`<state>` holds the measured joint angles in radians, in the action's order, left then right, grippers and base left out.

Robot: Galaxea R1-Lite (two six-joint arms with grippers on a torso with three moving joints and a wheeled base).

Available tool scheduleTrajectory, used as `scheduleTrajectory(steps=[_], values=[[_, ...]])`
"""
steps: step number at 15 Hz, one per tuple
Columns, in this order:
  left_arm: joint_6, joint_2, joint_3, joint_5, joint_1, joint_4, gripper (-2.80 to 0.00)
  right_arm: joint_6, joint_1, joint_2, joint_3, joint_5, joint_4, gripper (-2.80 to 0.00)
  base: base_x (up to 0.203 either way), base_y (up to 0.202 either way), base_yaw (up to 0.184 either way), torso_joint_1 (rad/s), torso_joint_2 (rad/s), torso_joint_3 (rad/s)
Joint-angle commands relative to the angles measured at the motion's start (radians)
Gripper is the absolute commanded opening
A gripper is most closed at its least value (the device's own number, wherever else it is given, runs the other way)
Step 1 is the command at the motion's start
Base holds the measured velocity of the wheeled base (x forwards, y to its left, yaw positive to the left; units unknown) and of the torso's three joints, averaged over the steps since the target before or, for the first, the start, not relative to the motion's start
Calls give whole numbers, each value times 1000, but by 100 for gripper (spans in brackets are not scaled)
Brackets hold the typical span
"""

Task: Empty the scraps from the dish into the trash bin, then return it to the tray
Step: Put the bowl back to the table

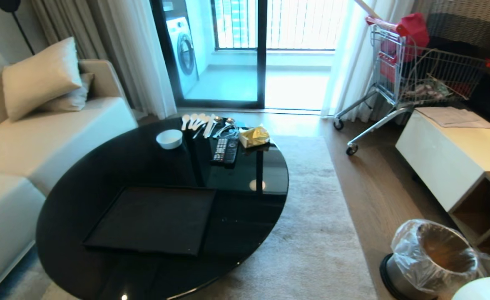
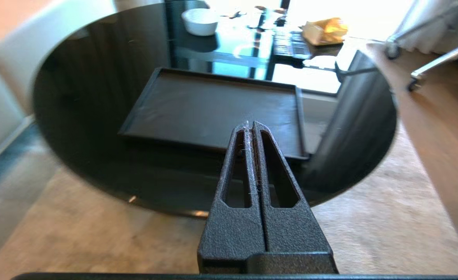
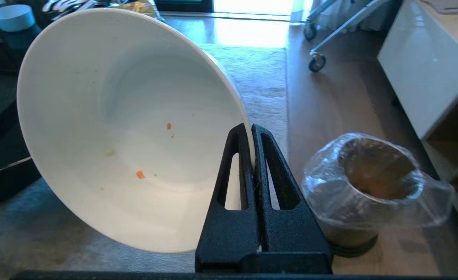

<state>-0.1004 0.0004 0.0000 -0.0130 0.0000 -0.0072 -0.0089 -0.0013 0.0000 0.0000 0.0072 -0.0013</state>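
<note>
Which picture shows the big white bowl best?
The right wrist view: the bowl fills it, tipped, nearly empty, its rim pinched by the right gripper. The head view catches only a white edge in the corner. The left wrist view misses it.

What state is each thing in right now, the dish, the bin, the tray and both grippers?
dish: tipped on its side, nearly empty, a few orange crumbs left.
trash bin: upright on the floor, lined with a bag.
tray: bare, on the table.
right gripper: shut on the dish rim.
left gripper: shut, holding nothing.
</note>
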Motion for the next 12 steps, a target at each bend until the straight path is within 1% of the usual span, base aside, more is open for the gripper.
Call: scheduleTrajectory(steps=[1,12], values=[[-1,0,0,-1,0,0,-280,0,1,1,0,0,0,-280,-2,-8,162,2,1,2],[-1,0,0,-1,0,0,-280,0,0,1,0,0,0,-280,-1,-9,168,3,3,4]])
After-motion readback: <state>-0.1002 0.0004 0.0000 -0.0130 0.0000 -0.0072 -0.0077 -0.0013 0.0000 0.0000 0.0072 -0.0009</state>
